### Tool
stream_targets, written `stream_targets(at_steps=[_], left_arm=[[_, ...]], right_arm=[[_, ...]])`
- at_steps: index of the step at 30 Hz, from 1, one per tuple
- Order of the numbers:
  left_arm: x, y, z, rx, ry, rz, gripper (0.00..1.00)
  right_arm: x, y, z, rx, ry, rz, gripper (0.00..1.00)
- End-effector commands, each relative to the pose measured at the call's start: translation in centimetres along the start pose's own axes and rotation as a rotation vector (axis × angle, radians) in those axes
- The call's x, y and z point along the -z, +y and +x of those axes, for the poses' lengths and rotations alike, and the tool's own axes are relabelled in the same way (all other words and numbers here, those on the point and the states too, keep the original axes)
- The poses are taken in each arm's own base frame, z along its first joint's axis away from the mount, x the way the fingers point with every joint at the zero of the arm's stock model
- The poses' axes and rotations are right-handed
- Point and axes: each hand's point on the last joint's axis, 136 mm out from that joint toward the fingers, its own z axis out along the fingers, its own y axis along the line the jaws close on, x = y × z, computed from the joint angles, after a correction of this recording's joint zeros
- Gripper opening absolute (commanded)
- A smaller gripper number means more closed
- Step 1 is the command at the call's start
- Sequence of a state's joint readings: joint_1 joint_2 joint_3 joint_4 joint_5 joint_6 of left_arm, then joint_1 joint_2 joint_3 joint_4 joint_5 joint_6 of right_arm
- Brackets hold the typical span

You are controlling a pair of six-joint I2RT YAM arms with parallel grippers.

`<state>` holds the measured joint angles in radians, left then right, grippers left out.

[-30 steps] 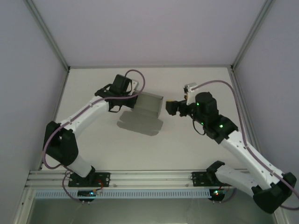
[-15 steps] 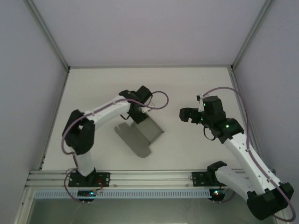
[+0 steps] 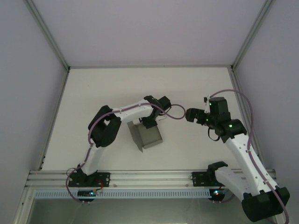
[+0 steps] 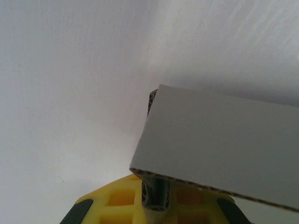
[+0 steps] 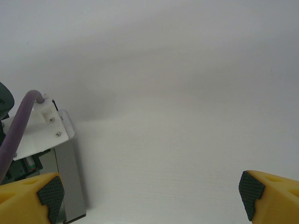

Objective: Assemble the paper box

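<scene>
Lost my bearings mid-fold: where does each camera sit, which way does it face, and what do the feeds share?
Top external: above, behind the bases, looking down on the table; left gripper on the paper box, right gripper apart.
Left wrist: looks along its yellow fingers, clamping the box's edge.
Right wrist: faces the left arm's wrist across the table; its fingers spread.
Shared: all three show the grey box.

The paper box (image 3: 145, 136) is lying near the middle of the tabletop (image 3: 93, 93), a little toward the near edge. The left gripper (image 3: 149, 122) is sitting at its far side, with one panel between the fingers. The right gripper (image 3: 190, 114) is hanging to the right, apart from the paper box.
</scene>
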<state>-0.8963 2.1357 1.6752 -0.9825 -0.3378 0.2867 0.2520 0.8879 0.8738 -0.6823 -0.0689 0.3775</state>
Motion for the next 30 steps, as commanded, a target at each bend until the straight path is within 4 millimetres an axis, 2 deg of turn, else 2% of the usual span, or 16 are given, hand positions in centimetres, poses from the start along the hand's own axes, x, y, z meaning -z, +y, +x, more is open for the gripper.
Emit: stream_targets(at_steps=[1,5,11,14,16,19,24,30], left_arm=[[-2.5,-0.6,0.0,-0.032,0.042,0.012,0.18],[-0.8,-0.2,-0.6,-0.03,-0.001,0.018,0.33],[0.5,0.3,-1.1,-0.025,-0.037,0.014,0.43],[0.9,0.5,-1.2,-0.023,-0.041,0.009,0.54],[1.4,0.6,-1.4,-0.019,-0.058,0.013,0.58],[2.7,0.6,-1.9,-0.018,-0.105,0.032,0.67],[5.8,1.2,-2.3,-0.006,-0.196,0.039,1.0],[11.1,3.7,-3.5,0.073,-0.386,-0.002,1.0]], right_arm=[[0.1,0.2,0.8,-0.021,0.026,-0.03,0.99],[0.0,0.1,1.0,-0.031,0.025,-0.041,0.99],[0.0,0.4,1.0,-0.037,0.02,-0.064,0.99],[0.0,0.4,0.9,-0.038,0.016,-0.066,0.99],[0.0,0.5,0.9,-0.038,0.016,-0.07,0.99],[0.0,0.7,0.8,-0.039,0.013,-0.085,0.99],[0.0,0.8,0.7,-0.03,0.006,-0.095,0.99],[0.4,1.5,-0.2,0.002,-0.023,-0.122,0.99]])
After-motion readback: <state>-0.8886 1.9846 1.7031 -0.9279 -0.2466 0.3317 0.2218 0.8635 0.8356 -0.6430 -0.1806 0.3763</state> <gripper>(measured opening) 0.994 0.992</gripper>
